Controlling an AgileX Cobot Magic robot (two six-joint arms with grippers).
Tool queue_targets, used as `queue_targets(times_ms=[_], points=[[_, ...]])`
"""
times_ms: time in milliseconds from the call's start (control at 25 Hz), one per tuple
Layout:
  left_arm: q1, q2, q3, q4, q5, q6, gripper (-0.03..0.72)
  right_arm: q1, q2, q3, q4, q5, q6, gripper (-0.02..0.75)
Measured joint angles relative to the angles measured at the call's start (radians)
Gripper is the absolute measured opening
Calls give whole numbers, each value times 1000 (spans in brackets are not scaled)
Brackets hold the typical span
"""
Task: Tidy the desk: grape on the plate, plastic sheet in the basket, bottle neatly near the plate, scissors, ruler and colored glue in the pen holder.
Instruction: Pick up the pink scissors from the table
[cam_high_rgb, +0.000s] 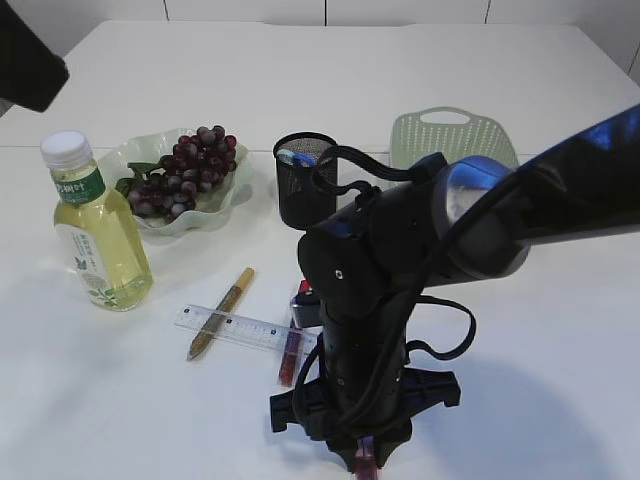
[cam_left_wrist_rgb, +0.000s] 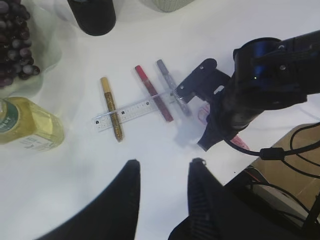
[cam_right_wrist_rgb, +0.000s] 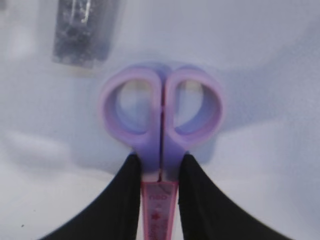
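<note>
Scissors (cam_right_wrist_rgb: 161, 150) lie closed on the white surface (cam_high_rgb: 520, 330) near the front, their neck pinched between the fingers of the right claw (cam_right_wrist_rgb: 160, 190). The left claw (cam_left_wrist_rgb: 162, 172) hangs released over bare surface. Ruler (cam_left_wrist_rgb: 131, 112) and glue sticks (cam_left_wrist_rgb: 153, 93) lie left of the scissors; grapes (cam_high_rgb: 185, 170) rest on the plate (cam_high_rgb: 225, 205), with the bottle (cam_high_rgb: 95, 225) just left.

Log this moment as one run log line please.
right claw: shut on scissors | left claw: open, hovering | ruler, glue sticks: on table | grapes: plated
</note>
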Motion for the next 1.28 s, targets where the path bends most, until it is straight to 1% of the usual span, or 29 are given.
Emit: queue_targets(times_ms=[320,640,840,1280], points=[[0,0,0,7,0,0,241,2,0,0,-2,8,-126,195],[0,0,0,7,0,0,241,34,0,0,-10,5,-169,195],[0,0,0,7,0,0,241,36,0,0,-14,5,-195,195],[0,0,0,7,0,0,241,36,-42,0,-18,5,-319,195]])
